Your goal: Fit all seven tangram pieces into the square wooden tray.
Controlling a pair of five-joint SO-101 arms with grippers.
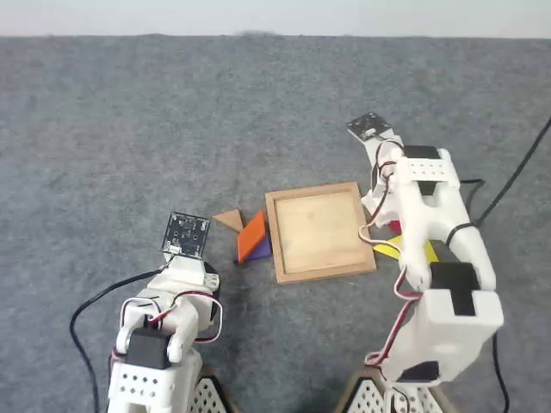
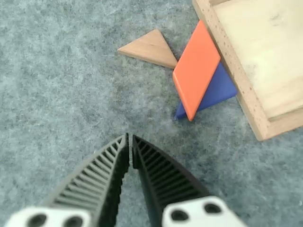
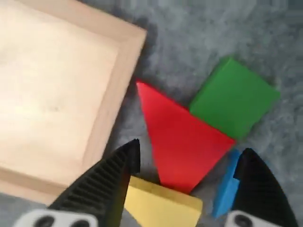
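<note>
Holds left gripper [image 2: 130, 139] pinched together over grey carpet [image 2: 57, 94], short of orange parallelogram [image 2: 196, 71] lying across blue triangle [image 2: 215, 90], with wooden triangle [image 2: 151, 47] beyond, all by the tray [image 1: 277, 232]'s left rim. Holds right gripper [image 3: 189, 151] spread apart astride red triangle [image 3: 182, 137], between yellow piece [image 3: 158, 205], light-blue piece [image 3: 227, 187] and green square [image 3: 234, 97], off the tray's right rim.

High camera overlooks the table [image 1: 129, 112]; close wrist cameras share the wooden tray [image 1: 314, 190] [image 2: 233, 71] [image 3: 116, 94] — from nine and three o'clock.
</note>
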